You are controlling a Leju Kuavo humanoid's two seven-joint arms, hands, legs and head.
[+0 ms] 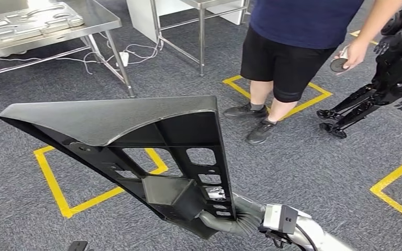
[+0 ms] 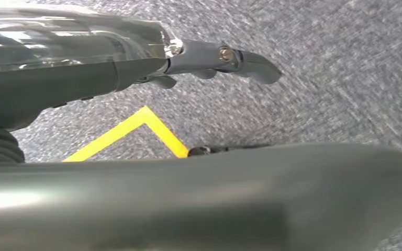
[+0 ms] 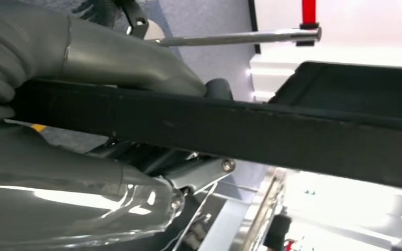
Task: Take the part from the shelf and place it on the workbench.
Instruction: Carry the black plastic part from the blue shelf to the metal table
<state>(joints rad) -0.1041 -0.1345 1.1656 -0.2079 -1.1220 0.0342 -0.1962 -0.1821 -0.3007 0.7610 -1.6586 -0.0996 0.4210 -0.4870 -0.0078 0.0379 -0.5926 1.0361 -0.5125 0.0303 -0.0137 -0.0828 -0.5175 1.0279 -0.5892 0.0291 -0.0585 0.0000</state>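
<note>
Right hand (image 1: 225, 219) grips the large black triangular ribbed plastic part (image 1: 136, 141) at its lower corner, frame centre (thumb (image 3: 136, 60) over the edge). Left hand (image 2: 204, 57) holds nothing, fingers loosely extended above grey carpet (image 2: 319, 68).

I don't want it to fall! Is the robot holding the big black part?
Held: the right hand grips the black part's narrow end above the carpet.

Grey carpet (image 1: 303, 172) is covering the floor, with yellow tape squares (image 1: 57, 193) lying across it. A steel table (image 1: 99, 23) is standing at the upper left of the frame, white cables (image 1: 131, 52) trailing beneath it. A person (image 1: 288, 47) is standing at the upper right.
</note>
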